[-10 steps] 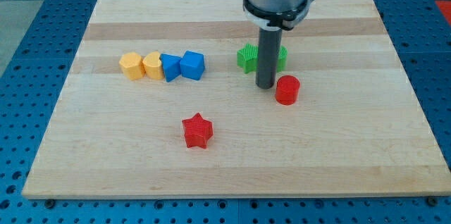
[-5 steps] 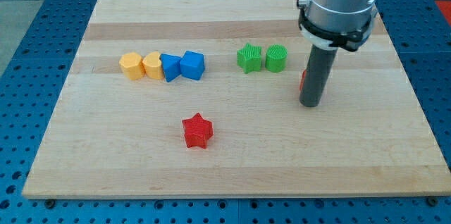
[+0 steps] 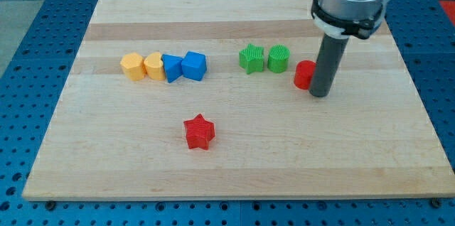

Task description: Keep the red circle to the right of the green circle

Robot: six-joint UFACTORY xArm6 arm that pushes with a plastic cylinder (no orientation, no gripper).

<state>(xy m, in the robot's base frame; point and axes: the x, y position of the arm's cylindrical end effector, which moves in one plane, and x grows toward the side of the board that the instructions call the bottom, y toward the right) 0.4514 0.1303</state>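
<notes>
The red circle sits on the wooden board, to the right of the green circle and slightly lower in the view. A small gap separates the two. My tip is down on the board against the red circle's right side, and the rod covers that edge of it. A green star sits just left of the green circle, with a small gap between them.
A row of two yellow blocks and two blue blocks lies at the view's left. A red star sits lower, near the middle. The board's right edge is well away from my rod.
My tip went from the red circle's left side around to its right side. The red circle moved up and to the right, still slightly lower than the green circle.
</notes>
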